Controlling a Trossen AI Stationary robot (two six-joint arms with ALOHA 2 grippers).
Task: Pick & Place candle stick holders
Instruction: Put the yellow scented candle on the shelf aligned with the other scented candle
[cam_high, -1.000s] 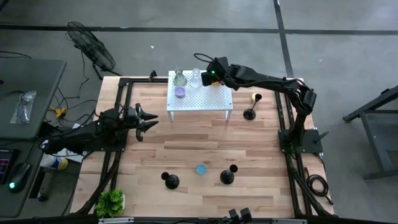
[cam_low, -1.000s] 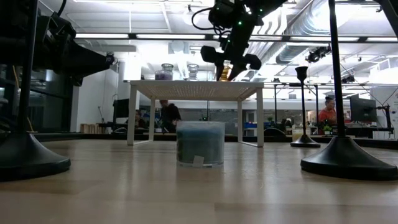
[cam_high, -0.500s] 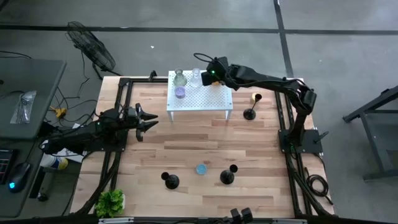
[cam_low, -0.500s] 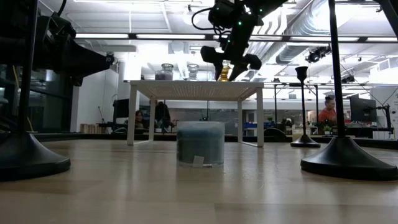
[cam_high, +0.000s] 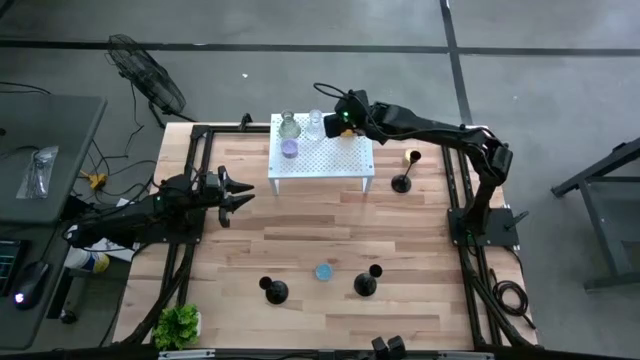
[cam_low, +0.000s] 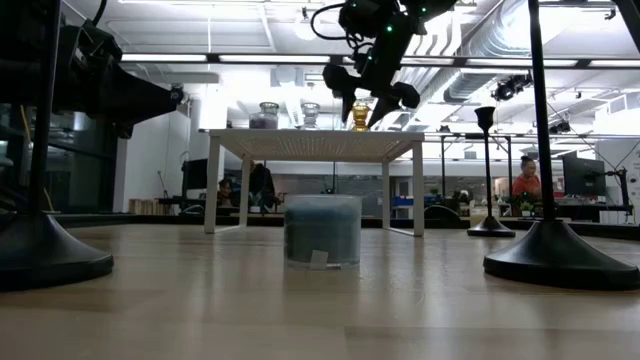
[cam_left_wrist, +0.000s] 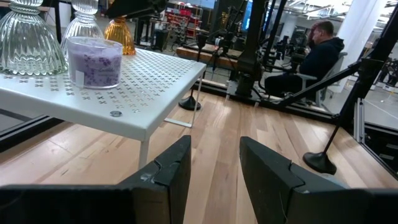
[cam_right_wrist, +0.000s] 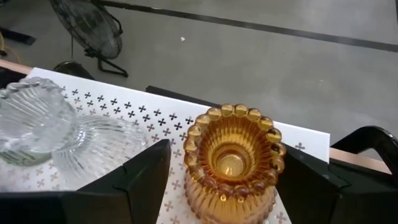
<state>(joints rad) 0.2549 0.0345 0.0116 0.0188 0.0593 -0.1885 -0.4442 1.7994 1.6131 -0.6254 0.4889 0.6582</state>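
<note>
candle stick holders spread over a wooden bench, several on the white stand.

amber cup sits on the stand's back corner, free between the spread fingers of the right tool; clear ribbed cups stand just beside it and a purple cup in front of those. blue cup sits well in front of the stand, between two black holders. left tool hangs left of the stand, fingers apart, empty. behind the stand lies an open workshop with ceiling lights and a seated person.
</note>
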